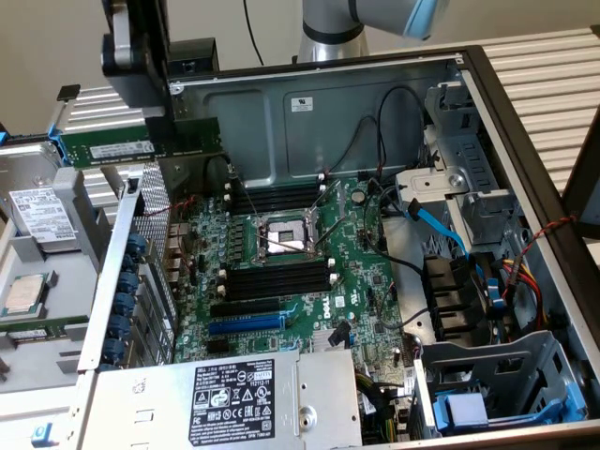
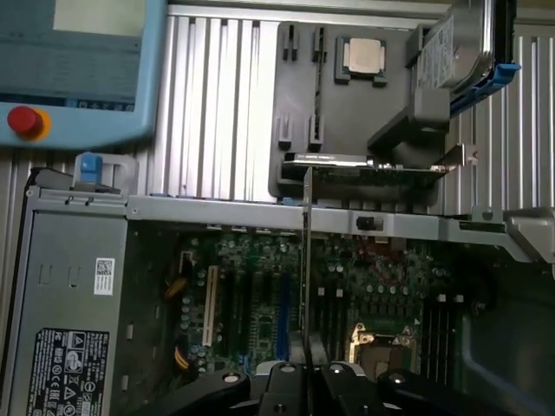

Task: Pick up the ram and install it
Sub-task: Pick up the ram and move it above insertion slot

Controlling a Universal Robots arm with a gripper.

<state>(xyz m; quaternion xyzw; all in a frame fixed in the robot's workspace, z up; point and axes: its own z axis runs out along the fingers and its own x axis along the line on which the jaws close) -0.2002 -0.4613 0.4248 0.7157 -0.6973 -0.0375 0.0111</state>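
— Green board with a white label, that's the ram (image 1: 141, 148). It's up in the air at the exterior view's left, over the rim of the case (image 1: 309, 131) and well above the motherboard (image 1: 309, 300).

— What has hold of it?

— The jaws are pinching it by its top edge, near the middle, so the stick juts out to both sides. The contact edge points down and is bare, which I'd say is why it's held that way.

— Why so level?

— It seems to be lined up. In the wrist view the ram (image 2: 305, 260) is edge-on, a thin line running the same way as the black slots (image 2: 325, 316). It isn't seated in any of them.

— Where are the slots?

— There are two banks, one (image 1: 277, 199) beyond the socket (image 1: 281, 234) and one (image 1: 277, 278) on the near side of it. They look empty to me. The blue slot (image 1: 246, 324) is nearer again, and then comes the power supply (image 1: 234, 394).

— Is anything in the way?

— The side wall (image 1: 112, 281) stands between the ram and the board, so I'd watch that. The socket's wire levers sit close to the slot ends. The blue cable (image 1: 441, 225) and the black loops (image 1: 389, 122) hang toward the exterior view's right, clear of the slots as far as I can tell.

— And outside the case?

— On the bench there's a tray (image 1: 66, 328) with a processor (image 1: 23, 295) and a drive (image 1: 42, 216). The wrist view also shows a pendant (image 2: 78, 69) with a red button.
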